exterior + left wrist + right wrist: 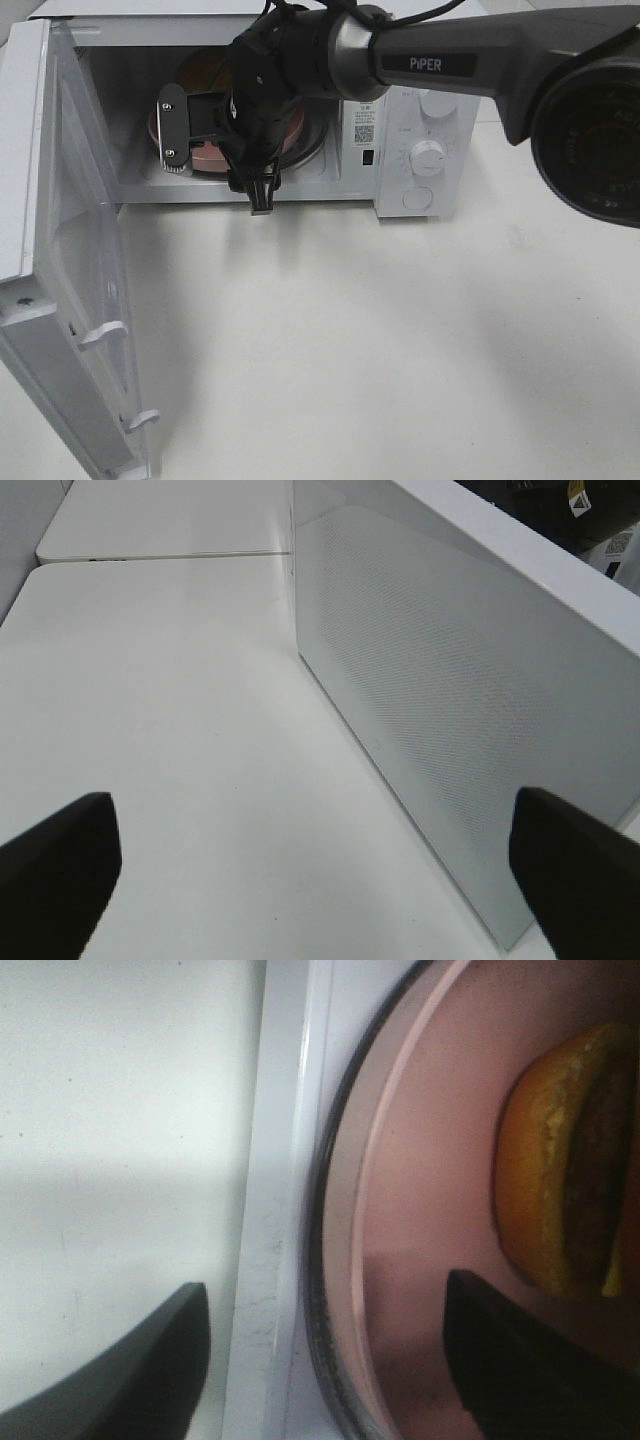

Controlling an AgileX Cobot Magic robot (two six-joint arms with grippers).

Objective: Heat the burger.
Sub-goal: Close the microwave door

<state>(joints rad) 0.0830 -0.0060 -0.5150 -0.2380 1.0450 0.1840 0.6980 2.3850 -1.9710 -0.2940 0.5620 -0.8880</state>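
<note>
Resting place of burger: the burger (560,1160) sits on the pink plate (420,1210), which lies on the glass turntable (318,1260) inside the microwave (420,120).
Burger axis: round, no long axis to speak of; the right wrist view shows it edge-on, bun over patty.
Right gripper: the right gripper (325,1290) has its jaws spread and is clasping nothing. One finger hangs over the table just in front of the sill, the other over the plate, so the plate rim runs between them untouched.
Bearing from right gripper: the burger lies deeper in the cavity, past the plate-side finger and apart from it.
Left gripper: the left gripper (312,802) is spread wide and empty, low over the table (180,680), just beside the outer face of the door (60,250).
Door: swung fully out on the left side of the exterior high view.
Obstruction: the right arm reaches through the doorway, across the door's closing path.
Step judged: burger delivered; door not yet shut.
Nearer arm for the door: left, by a wide margin.
Condition for next move: the right arm likely has to clear the opening first.
</note>
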